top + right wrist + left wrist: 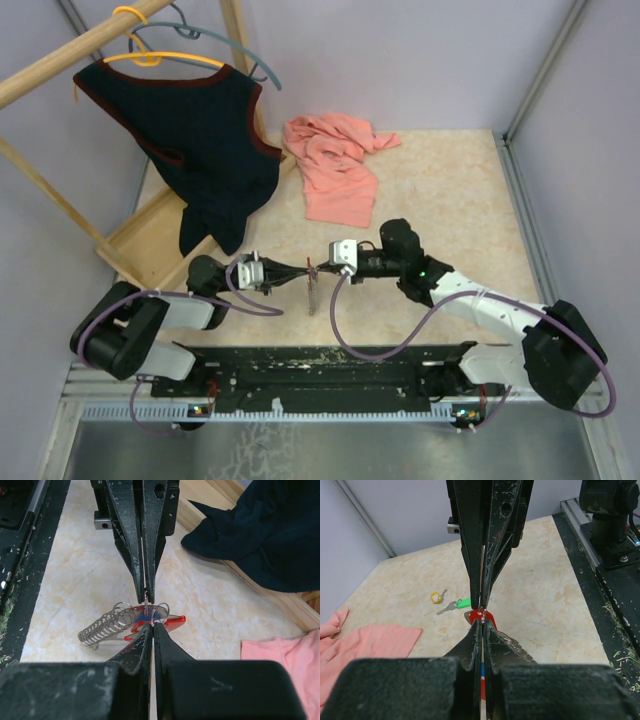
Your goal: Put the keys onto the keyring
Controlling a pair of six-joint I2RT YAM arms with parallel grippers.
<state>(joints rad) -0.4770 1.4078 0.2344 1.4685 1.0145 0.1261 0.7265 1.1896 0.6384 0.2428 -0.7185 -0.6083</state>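
Keyring pinched between left end effector and right end effector tips.

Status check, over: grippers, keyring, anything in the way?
Left gripper, right gripper shut, tip to tip on keyring. Yellow key, green key loose on table. No obstruction seen.

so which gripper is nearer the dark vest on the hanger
left. the left gripper is just below-right of the dark vest; the right gripper meets it tip to tip, farther right
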